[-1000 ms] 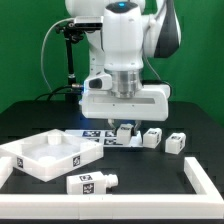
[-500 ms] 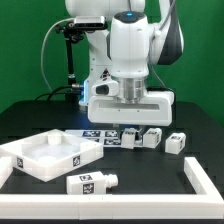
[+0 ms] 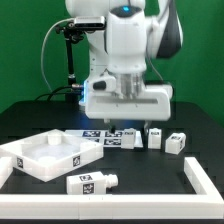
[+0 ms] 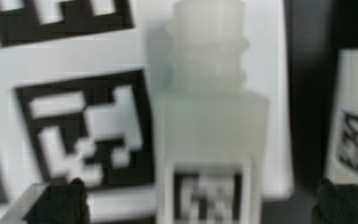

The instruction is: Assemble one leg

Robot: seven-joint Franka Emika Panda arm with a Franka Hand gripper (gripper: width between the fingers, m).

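Observation:
The leg (image 4: 202, 110) is a white post with a narrower peg at one end and a black-and-white tag on its side. It lies under my gripper (image 4: 208, 205), between the dark fingertips (image 4: 51, 205), which stand wide apart and do not touch it. The gripper is open. In the exterior view the gripper (image 3: 127, 128) hangs low over the table, and this leg is plainly seen beneath it. Two more legs (image 3: 155, 137) (image 3: 176, 143) lie just to the exterior view's right. Another leg (image 3: 92, 182) lies near the front.
The large square white panel (image 3: 32, 160) with a raised rim lies at the exterior view's left. The marker board (image 3: 100, 135) lies flat beside the gripper and also shows in the wrist view (image 4: 78, 130). A white border rail (image 3: 203, 185) runs along the front right.
The hand has shifted slightly towards the exterior view's right and stays low over the row of legs. The next leg to the right has turned. The other parts have not moved.

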